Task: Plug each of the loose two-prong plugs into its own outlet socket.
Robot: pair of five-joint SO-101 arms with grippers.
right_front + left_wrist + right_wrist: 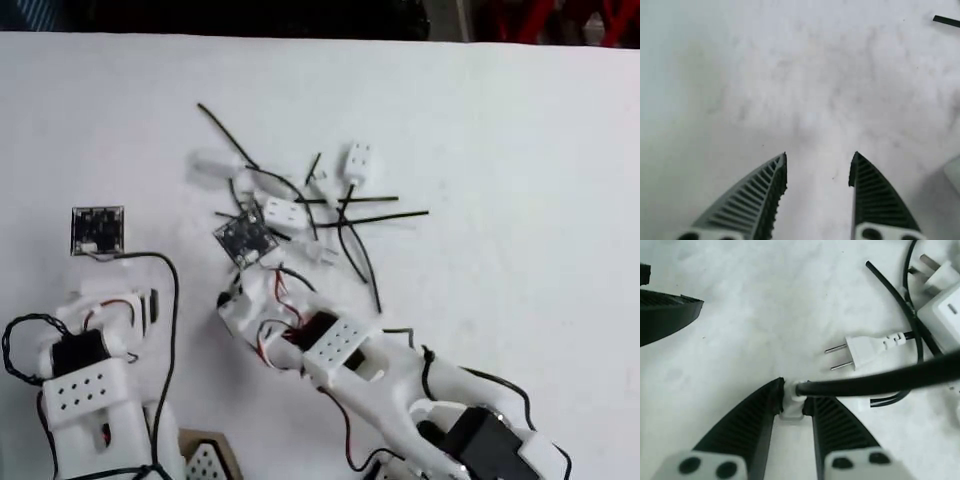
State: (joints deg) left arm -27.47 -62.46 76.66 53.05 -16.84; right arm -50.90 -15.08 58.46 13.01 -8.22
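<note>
The right gripper (793, 394) is pinched narrow on a white plug (790, 411) near the middle of the white table (520, 150), and the plug's black cable (880, 380) trails off from it. Just beside it lie a loose two-prong plug (862, 350) with its prongs bare and a white socket block (942, 315). The left gripper (820, 165) hangs spread wide over bare tabletop towards the near left corner. Open surface runs along the far edge and the right side. Beyond the far edge the room is dark, with red bars (530, 20).
</note>
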